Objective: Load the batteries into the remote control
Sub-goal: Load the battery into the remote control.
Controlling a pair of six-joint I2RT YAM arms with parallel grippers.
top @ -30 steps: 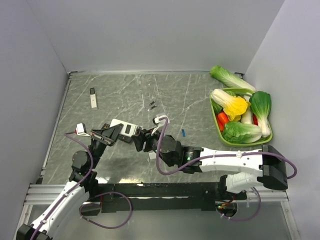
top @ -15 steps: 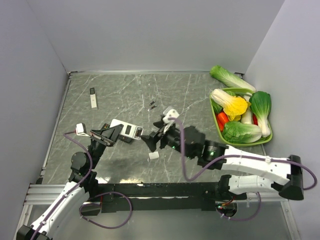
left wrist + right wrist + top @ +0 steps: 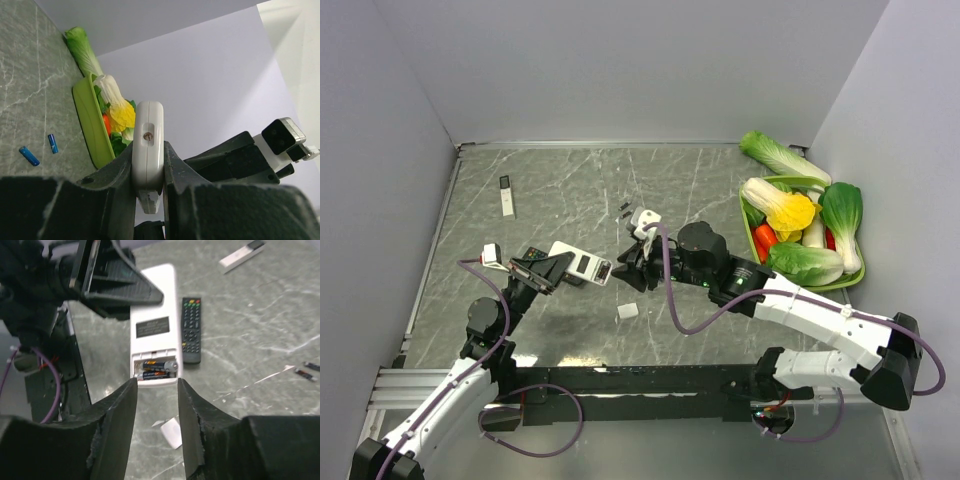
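Two cells (image 3: 156, 368) sit side by side in the open bay of the white remote (image 3: 152, 315), so I judge loading approx done. L end effector (image 3: 148, 172) pinches that remote across its thickness, bay end toward the R arm; it looks raised off the bench (image 3: 720, 190). R end effector (image 3: 156, 386) is spread w/ nothing between its fingers, hovering just short of the bay. Blue spares (image 3: 29, 155) and black spares (image 3: 625, 209) lie loose on the bench. A small white piece (image 3: 628, 311), prob the bay cover but I can't confirm, lies on the bench near the R end effector. Next move, imo: check both cells are seated flat, then pick up that piece w/ R and slide it on.
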